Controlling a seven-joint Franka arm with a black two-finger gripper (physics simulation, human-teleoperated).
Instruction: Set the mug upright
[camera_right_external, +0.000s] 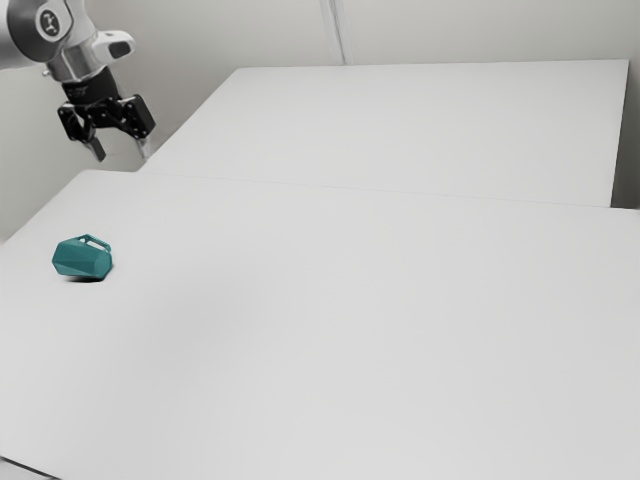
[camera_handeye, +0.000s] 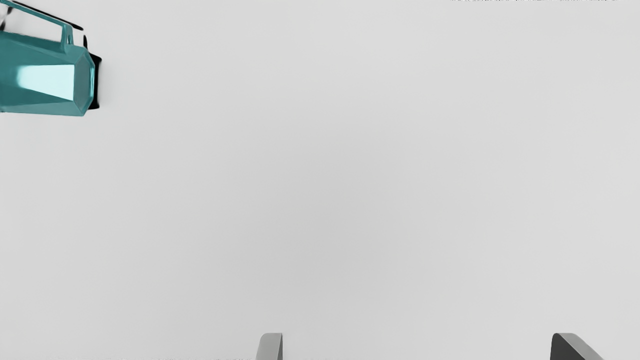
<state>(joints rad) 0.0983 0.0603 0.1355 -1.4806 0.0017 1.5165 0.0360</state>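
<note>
Teal mug (camera_right_external: 80, 260) on side on table (camera_right_external: 330, 320); tool (camera_right_external: 121, 157) raised, fingers (camera_handeye: 270, 346) spread.

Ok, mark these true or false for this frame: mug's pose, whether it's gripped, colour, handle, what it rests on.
1. The mug lies on its side. True.
2. It is being gripped. False: the gripper is open, away from it.
3. It is red. False: it is teal.
4. In the exterior view, its handle is on its upper side. True.
5. It rests on a dark tray. False: it is on the white table.
</note>
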